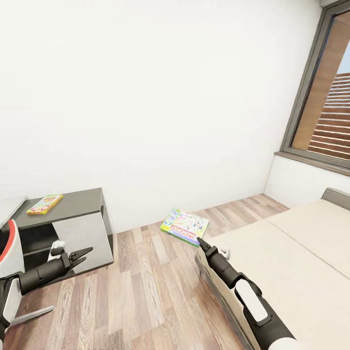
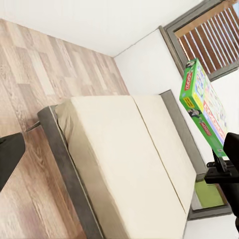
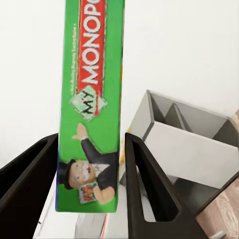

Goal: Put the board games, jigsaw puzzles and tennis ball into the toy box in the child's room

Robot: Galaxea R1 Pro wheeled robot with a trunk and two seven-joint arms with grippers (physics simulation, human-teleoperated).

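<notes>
My right gripper [image 1: 199, 241] is shut on the edge of a board game [image 1: 184, 227], a flat box with a green rim and a pale illustrated lid, and holds it in the air over the floor beside the bed [image 1: 291, 262]. In the right wrist view the green edge of the board game [image 3: 92, 124] stands clamped between the two dark fingers [image 3: 149, 189]. The left wrist view shows the same board game [image 2: 204, 107] above the bed [image 2: 124, 159]. My left gripper [image 1: 80, 256] is open and empty, low in front of the dark cabinet. The toy box and tennis ball are out of view.
A dark grey cabinet [image 1: 73, 223] stands against the white wall, with a flat yellow multicoloured piece [image 1: 44, 204] on its top. A sliver of pale desk top [image 1: 9, 204] adjoins it. Wood-plank floor [image 1: 146, 291] lies between cabinet and bed. A window [image 1: 325, 97] is on the right.
</notes>
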